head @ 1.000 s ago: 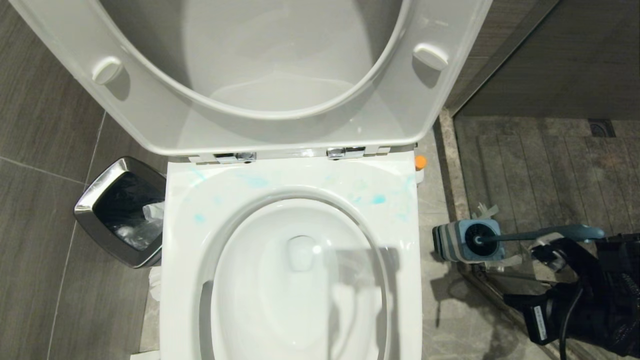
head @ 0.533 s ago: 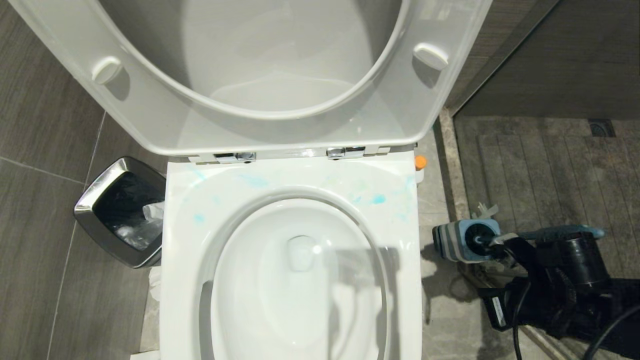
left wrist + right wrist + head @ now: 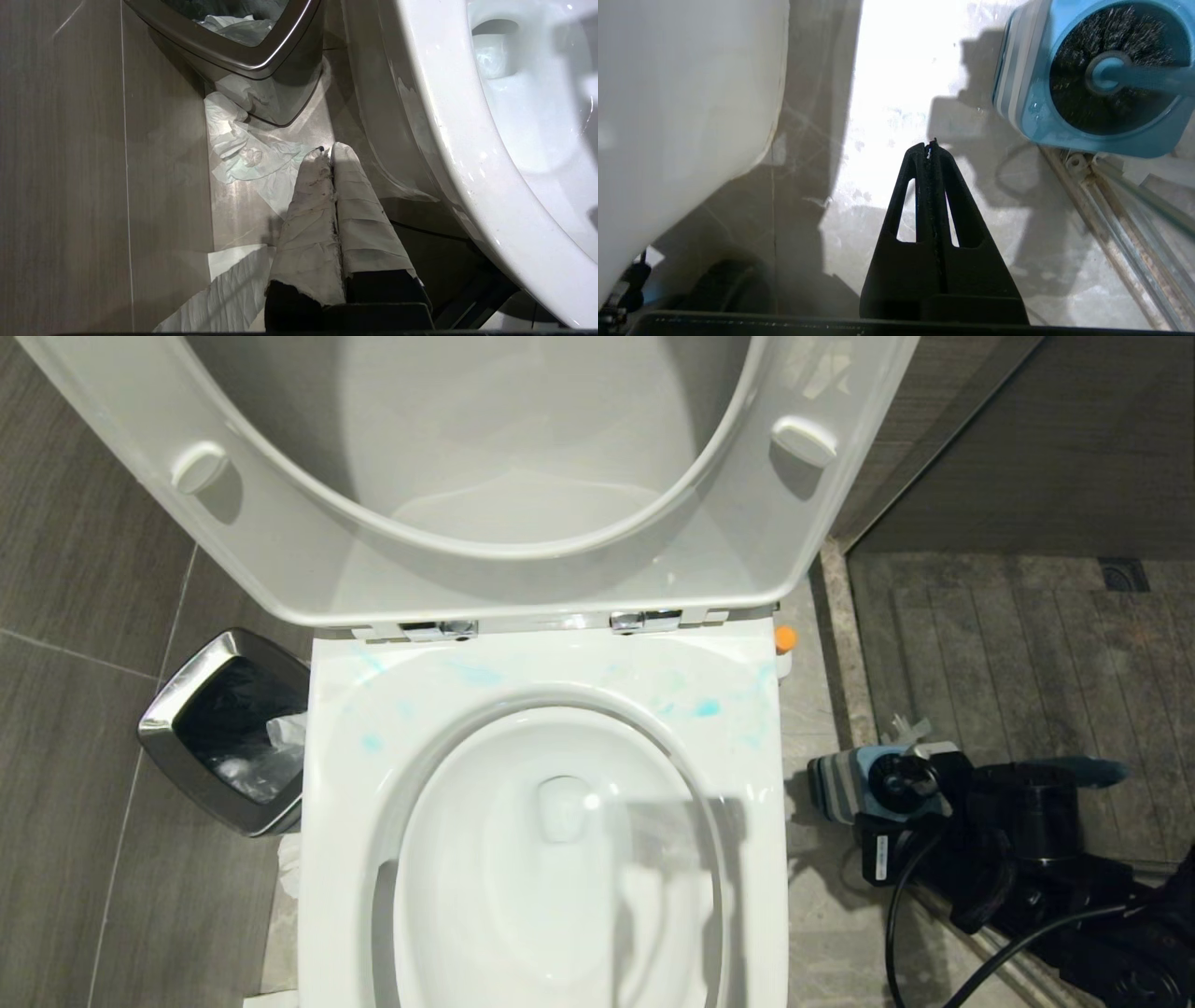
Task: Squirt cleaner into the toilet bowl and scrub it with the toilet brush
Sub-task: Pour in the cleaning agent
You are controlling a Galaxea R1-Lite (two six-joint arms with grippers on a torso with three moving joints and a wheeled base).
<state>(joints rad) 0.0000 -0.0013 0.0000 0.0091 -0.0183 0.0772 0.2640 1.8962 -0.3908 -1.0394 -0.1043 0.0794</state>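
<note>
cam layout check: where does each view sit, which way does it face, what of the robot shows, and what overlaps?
Head: high, facing down on the toilet bowl; right arm at right.
Left wrist: behind the shut left gripper, facing floor, steel bin.
Right wrist: behind the shut right gripper, facing floor, toilet brush in its base.
Shared: head and right wrist see the brush.

- Right gripper [image 3: 931,144] is the black wedge in the middle, jaws pressed together with nothing in them, tips hanging over the pale stone floor [image 3: 896,93].
- Up around 2 o'clock from the tips sits the square blue-and-grey base [image 3: 1017,98], and the toilet brush [image 3: 1115,70] is parked in it, black bristles around the blue-grey shaft.
- Over at 9 to 10 o'clock, the white outer wall of the toilet bowl [image 3: 686,84].
- A metal track [image 3: 1115,233] runs along the floor at about 4 o'clock.
</note>
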